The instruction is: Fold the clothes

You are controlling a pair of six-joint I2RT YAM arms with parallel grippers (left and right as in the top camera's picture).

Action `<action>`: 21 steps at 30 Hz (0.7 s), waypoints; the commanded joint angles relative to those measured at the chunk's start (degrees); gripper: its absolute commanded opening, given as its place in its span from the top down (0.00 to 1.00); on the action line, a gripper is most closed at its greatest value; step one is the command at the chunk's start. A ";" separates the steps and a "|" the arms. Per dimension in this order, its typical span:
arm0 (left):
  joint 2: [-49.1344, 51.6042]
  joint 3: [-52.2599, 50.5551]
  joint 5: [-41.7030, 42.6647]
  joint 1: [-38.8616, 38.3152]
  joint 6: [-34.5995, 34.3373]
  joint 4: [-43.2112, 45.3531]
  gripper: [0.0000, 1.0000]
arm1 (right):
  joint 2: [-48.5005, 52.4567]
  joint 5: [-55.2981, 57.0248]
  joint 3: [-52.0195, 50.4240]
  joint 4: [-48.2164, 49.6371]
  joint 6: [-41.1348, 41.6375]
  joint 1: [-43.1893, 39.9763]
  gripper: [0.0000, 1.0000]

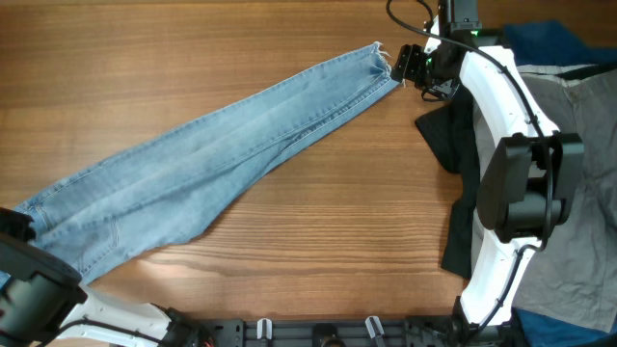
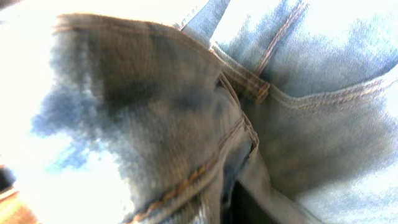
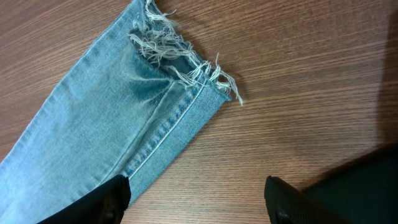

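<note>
Light blue jeans lie flat in a long diagonal strip, legs stacked, from the waist at bottom left to the frayed hem at top right. My right gripper hovers just past the hem, open and empty. In the right wrist view its fingers straddle the edge of the jeans leg and bare wood, with the frayed hem ahead. My left gripper is at the waist end. The left wrist view is filled with bunched denim and seams, pressed against the jaws.
A pile of clothes lies at the right edge: a black garment, a grey one and a dark blue one. The black cloth also shows in the right wrist view. The right arm reaches over this pile.
</note>
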 commanded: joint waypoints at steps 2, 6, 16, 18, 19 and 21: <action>1.09 -0.28 -2.47 0.48 -1.36 7.85 0.14 | 0.55 1.01 -0.31 -0.44 -0.74 -0.09 0.26; 0.70 2.34 0.33 0.46 -1.16 6.64 0.00 | 0.55 1.01 -0.31 -1.22 -1.01 -0.13 0.26; -9.53 9.18 12.55 0.39 -0.81 4.94 0.23 | 0.55 1.20 -0.31 -0.59 -3.54 -0.13 0.23; -9.25 8.17 18.88 0.04 -0.72 3.45 0.67 | 0.55 1.14 -0.31 1.36 -1.16 -0.13 0.24; -9.20 6.69 20.24 -0.24 -0.72 3.21 0.79 | 0.55 0.72 -0.31 2.67 0.83 -0.13 0.32; -9.20 1.92 20.55 -0.98 -0.20 3.43 0.96 | 0.66 0.13 -0.31 4.92 3.32 0.24 0.43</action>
